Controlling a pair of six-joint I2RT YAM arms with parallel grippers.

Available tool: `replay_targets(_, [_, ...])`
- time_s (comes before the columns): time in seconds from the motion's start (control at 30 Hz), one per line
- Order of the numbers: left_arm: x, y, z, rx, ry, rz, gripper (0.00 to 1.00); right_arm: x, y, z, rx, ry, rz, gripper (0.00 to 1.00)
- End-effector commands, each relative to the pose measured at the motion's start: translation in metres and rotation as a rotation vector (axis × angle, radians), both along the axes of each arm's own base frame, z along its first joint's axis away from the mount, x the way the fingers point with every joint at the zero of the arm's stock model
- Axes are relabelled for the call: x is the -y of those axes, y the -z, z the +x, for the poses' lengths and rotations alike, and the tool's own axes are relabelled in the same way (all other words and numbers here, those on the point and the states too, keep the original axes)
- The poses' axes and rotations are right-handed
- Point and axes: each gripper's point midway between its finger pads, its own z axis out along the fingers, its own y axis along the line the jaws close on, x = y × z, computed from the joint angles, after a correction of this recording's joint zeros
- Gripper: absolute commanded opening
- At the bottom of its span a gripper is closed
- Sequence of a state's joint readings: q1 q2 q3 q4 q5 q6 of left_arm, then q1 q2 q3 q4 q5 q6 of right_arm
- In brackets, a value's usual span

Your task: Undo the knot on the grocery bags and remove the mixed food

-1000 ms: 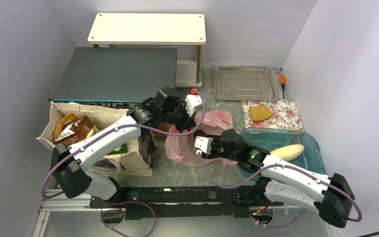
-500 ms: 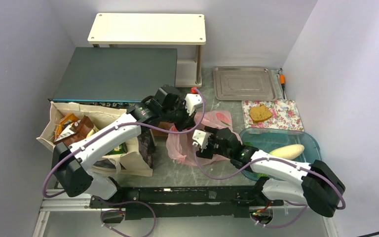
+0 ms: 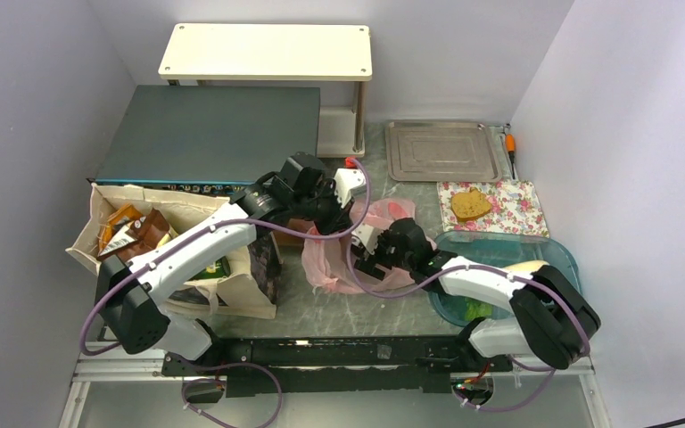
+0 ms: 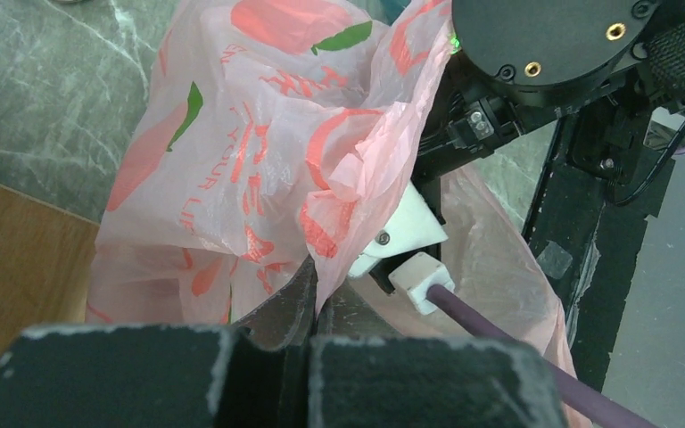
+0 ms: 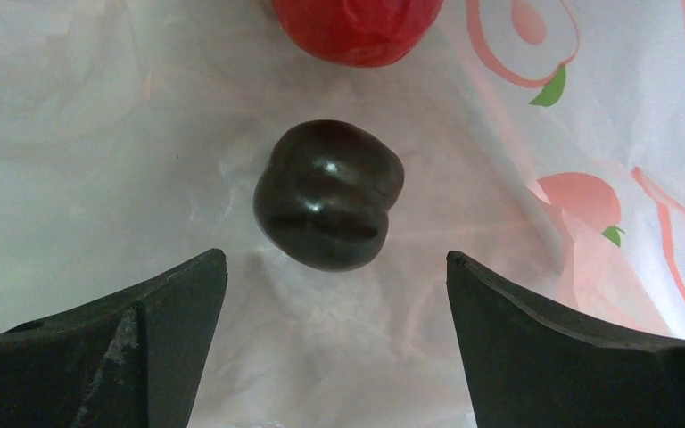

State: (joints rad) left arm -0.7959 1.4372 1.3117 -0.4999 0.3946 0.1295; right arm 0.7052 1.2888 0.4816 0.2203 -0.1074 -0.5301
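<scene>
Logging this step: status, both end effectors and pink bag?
Left end effector shut on pink bag film. Right end effector open inside bag, dark pepper just ahead, ungrasped. Red fruit beyond it; nothing blocking.

Pale lavender-grey walls close the scene on three sides: a left wall, a far wall and a right wall. Soft, even light falls from above. The grey-green marbled stone tabletop fills the floor of the space. At the far side stands a low cream wooden shelf with slim legs. Just near of it, to the left, lies a dark grey-teal flat rectangular slab. At far right a shallow silver metal tray rests flat, with a floral-printed square cloth just near of it.
</scene>
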Motion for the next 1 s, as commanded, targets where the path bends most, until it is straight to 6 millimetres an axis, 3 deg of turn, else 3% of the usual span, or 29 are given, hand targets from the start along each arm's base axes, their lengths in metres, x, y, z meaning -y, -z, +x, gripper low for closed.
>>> replay_targets(0.0, [0.008,-0.017,0.003,0.018,0.018,-0.041,0.0,-0.026,-0.025,0.017,0.041,-0.037,0.081,0.94])
replay_targets(0.4, [0.008,-0.013,0.009,0.012,0.015,-0.025,0.0,-0.036,0.008,0.035,-0.094,-0.059,-0.077,0.91])
replay_targets(0.57, [0.005,-0.009,0.012,0.004,0.007,-0.019,0.0,-0.033,0.022,0.031,-0.133,-0.09,-0.13,0.86])
replay_targets(0.77, [0.003,-0.009,0.013,0.0,0.004,-0.017,0.0,-0.031,0.026,0.027,-0.192,-0.065,-0.141,0.9])
replay_targets(0.83, [0.002,-0.008,0.014,0.003,0.004,-0.016,0.0,-0.031,0.027,0.022,-0.21,-0.078,-0.143,0.84])
replay_targets(0.97, [0.002,-0.009,0.014,0.006,0.003,-0.016,0.0,-0.031,0.031,0.016,-0.257,-0.094,-0.16,0.58])
